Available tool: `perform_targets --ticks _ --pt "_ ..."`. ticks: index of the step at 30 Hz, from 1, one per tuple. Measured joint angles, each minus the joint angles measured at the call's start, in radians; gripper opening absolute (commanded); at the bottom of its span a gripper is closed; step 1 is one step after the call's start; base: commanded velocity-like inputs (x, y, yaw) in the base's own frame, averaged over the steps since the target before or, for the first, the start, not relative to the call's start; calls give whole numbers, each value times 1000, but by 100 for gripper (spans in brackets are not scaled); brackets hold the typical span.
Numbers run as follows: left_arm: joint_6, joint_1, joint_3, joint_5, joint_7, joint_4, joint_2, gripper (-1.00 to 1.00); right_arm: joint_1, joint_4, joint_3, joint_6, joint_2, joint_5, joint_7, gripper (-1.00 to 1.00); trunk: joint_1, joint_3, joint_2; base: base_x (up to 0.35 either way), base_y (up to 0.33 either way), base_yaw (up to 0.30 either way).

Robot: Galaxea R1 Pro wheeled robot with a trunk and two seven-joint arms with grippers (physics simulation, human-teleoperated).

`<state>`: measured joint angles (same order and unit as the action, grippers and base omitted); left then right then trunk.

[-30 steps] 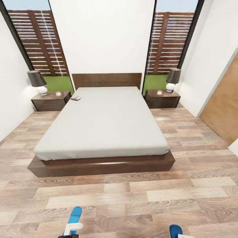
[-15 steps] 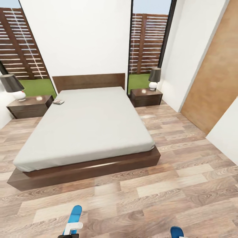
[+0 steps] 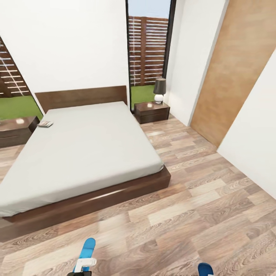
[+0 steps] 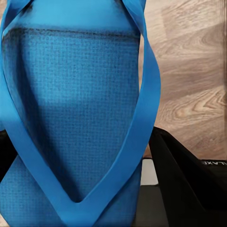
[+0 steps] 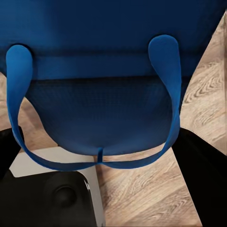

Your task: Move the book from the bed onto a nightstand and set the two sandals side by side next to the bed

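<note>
Swinging right since the earlier frame, the head camera now shows the bed (image 3: 82,153) at left. Left gripper (image 3: 81,268) pinches one sandal (image 4: 75,118); right gripper (image 5: 94,189) pinches the other sandal (image 5: 101,94). Bare floor (image 3: 199,207) beside the bed's right flank lies ahead-right; the book (image 3: 45,124) rests far left on the mattress.

There is one bed (image 3: 82,153) in the room, with one book (image 3: 45,124) lying on its mattress near the headboard. Two nightstands flank it, the left nightstand (image 3: 15,130) cut by the picture's edge and the right nightstand (image 3: 152,112) carrying the one lamp (image 3: 159,90) I can see. I count two blue sandals, the left sandal (image 3: 87,249) and the right sandal (image 3: 204,268), plus one brown door (image 3: 230,73) and two tall windows.
</note>
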<state>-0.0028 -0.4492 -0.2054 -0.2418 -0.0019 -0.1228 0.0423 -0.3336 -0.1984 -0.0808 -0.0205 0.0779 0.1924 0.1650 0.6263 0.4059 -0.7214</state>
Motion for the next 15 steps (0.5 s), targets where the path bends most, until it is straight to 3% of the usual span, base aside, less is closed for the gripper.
perform_targets --ticks 15 --pt "-12 0 -2 0 0 0 0 -100 0 0 0 0 0 0 0 -100 -58 -56 105 0 0 -266"
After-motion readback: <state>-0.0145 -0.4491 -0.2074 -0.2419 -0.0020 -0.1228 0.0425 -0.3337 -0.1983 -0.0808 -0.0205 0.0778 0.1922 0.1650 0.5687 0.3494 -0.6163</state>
